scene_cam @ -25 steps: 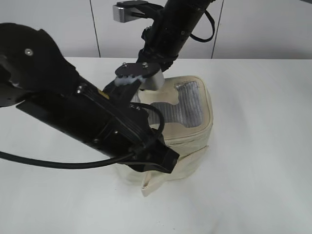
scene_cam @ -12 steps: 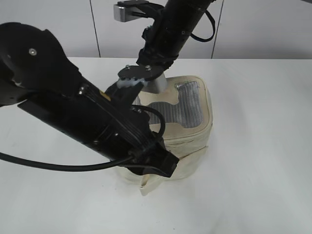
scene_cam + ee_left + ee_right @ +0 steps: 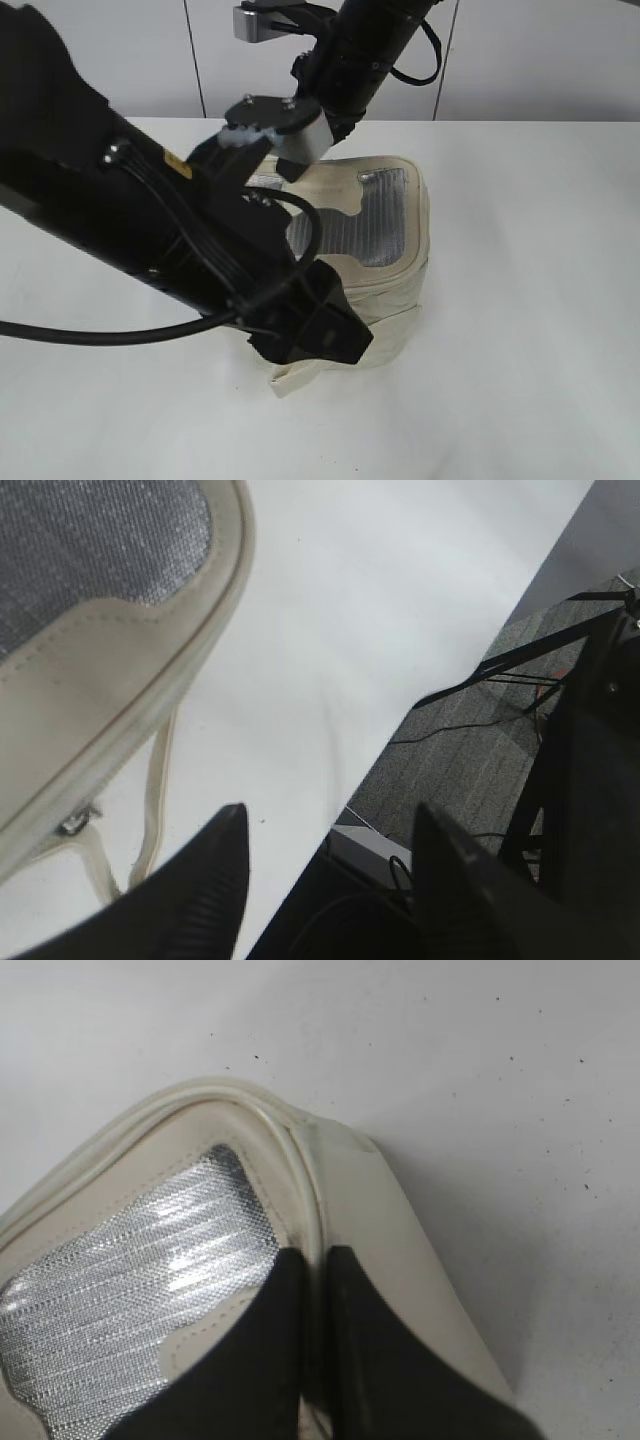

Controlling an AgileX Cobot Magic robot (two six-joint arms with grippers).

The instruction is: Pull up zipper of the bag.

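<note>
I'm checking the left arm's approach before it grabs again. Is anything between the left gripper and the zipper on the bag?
Nothing visible stands between them. In the left wrist view the left gripper is open and empty over bare table, with the bag to one side and a metal part low on its rim, likely on the zipper, unobstructed.

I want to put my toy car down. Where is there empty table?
Right of the bag, the white table is bare to its edge. The front strip below the bag is bare too. The left side is crowded: the left arm hangs over it, and the right gripper pinches the bag's rim.
</note>
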